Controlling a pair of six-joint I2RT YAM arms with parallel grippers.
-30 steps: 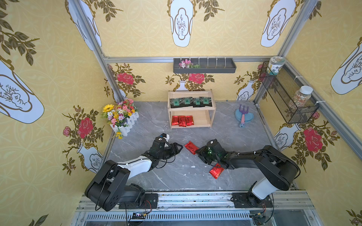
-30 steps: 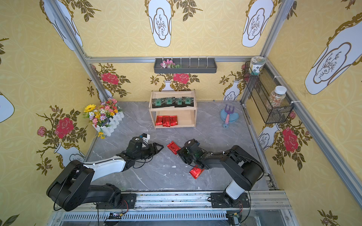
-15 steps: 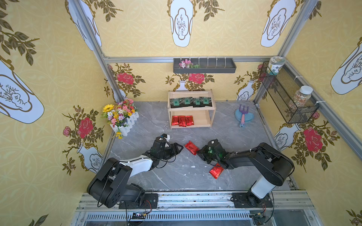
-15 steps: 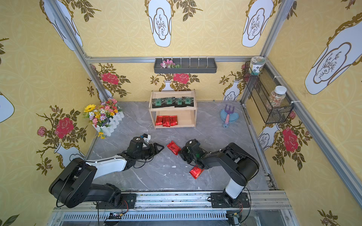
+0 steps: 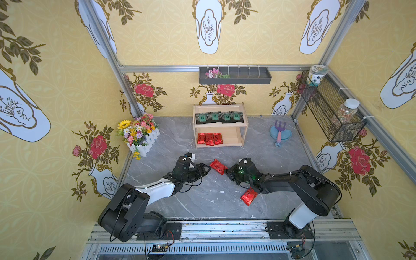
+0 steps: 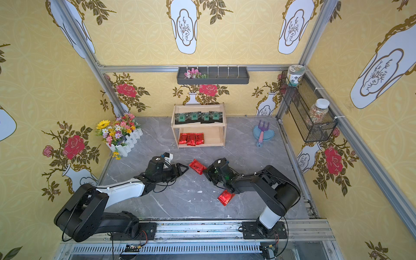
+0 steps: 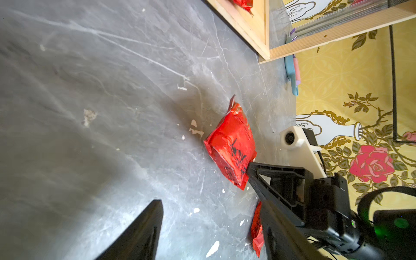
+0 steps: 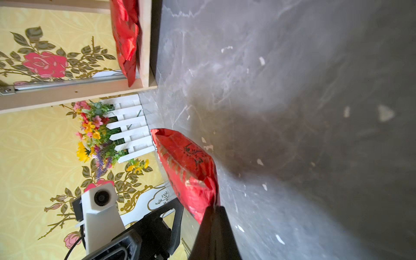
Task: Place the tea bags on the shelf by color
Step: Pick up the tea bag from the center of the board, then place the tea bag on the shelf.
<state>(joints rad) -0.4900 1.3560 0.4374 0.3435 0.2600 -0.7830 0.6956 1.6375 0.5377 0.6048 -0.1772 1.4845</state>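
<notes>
My right tool (image 5: 227, 171) is clamped on one end of a red bag (image 5: 218, 166) near the middle of the surface (image 5: 198, 202). In the right wrist view the fingertips (image 8: 213, 225) are pressed together on the foil edge. The bag slants away from the grip toward 10 o'clock with its dark writing facing up, and I cannot tell whether its far end is clear of the surface. My left tool (image 5: 206, 173) sits at 9 o'clock of that bag, just beside it, with its jaws apart and nothing between them. I cannot tell whether its nearer fingertip touches the foil. A second red bag (image 5: 248, 196) lies flat on the surface at 5 o'clock of the held one, with one end tucked under my right arm. The shelf (image 5: 225, 145) stands at 12 o'clock, close to the back wall. Its top tier carries four black bags (image 5: 219, 117) in a row with their edges overlapping. Its lower tier holds three red bags (image 5: 209, 139) side by side toward the 9 o'clock end.
</notes>
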